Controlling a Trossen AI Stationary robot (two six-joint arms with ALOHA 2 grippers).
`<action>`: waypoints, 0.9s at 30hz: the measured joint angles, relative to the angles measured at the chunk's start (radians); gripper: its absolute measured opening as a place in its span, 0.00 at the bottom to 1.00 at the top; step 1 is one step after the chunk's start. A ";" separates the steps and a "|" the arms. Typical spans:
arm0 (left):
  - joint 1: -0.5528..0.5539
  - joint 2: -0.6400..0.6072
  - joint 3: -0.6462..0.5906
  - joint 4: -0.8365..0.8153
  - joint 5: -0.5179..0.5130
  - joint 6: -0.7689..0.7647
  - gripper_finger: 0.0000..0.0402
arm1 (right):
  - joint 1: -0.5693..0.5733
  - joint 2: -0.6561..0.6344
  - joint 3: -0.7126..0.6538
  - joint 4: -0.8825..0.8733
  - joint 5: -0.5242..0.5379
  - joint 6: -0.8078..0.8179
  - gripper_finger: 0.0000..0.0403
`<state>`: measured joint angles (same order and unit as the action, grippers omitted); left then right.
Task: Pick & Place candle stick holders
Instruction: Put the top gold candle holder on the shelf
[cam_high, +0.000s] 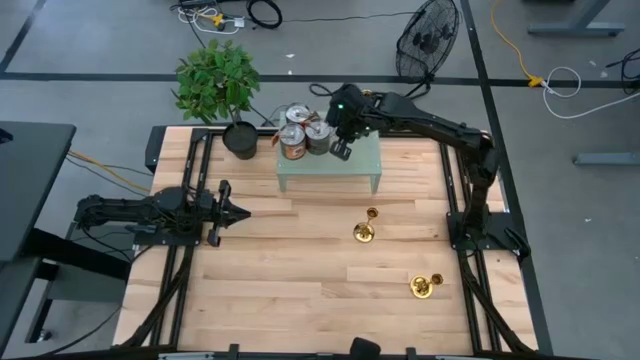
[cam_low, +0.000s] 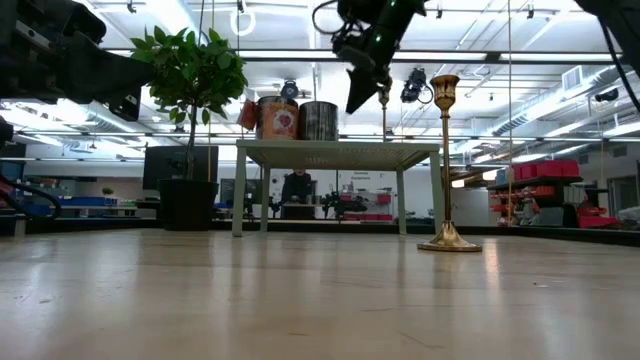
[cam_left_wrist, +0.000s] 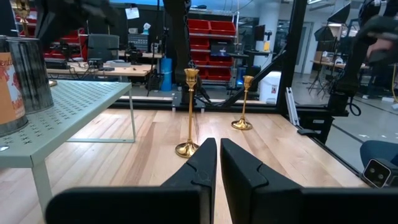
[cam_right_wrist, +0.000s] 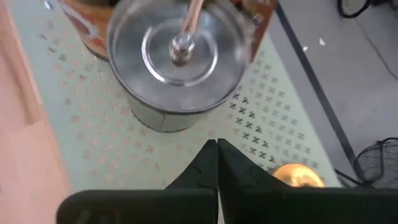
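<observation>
Two gold candle stick holders stand upright on their round bases on the wooden table, one (cam_high: 365, 231) near the middle and one (cam_high: 423, 288) nearer the front right; both show in the left wrist view (cam_left_wrist: 189, 112) (cam_left_wrist: 244, 102). A third holder's gold base (cam_right_wrist: 297, 176) rests on the pale green shelf (cam_high: 330, 172), and its thin stem (cam_low: 383, 115) stands just beside my right gripper (cam_high: 343, 150). That gripper is shut and empty, pointing down a little above the shelf (cam_right_wrist: 93, 112). My left gripper (cam_high: 238, 212) is shut and empty, well above the table's left side.
Silver-lidded tins (cam_high: 293, 140) (cam_high: 318, 135) stand on the shelf's far left part, one right in front of my right gripper (cam_right_wrist: 177, 56). A potted plant (cam_high: 218, 85) stands at the far left corner. The two holders on the table stand between the shelf and the front edge.
</observation>
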<state>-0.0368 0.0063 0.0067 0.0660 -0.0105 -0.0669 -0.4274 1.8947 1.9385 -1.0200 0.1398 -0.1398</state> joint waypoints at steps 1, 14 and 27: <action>0.000 0.000 0.000 0.000 0.000 0.000 0.07 | 0.000 -0.012 0.000 0.002 0.000 0.000 0.00; 0.000 0.000 0.000 0.000 0.000 0.000 0.07 | -0.004 -0.109 0.000 -0.005 0.001 0.000 0.00; 0.000 0.000 0.000 0.000 0.000 0.000 0.07 | 0.013 -0.137 0.000 -0.052 -0.001 -0.018 0.00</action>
<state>-0.0364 0.0059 0.0067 0.0658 -0.0105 -0.0669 -0.4149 1.7576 1.9385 -1.0719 0.1393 -0.1579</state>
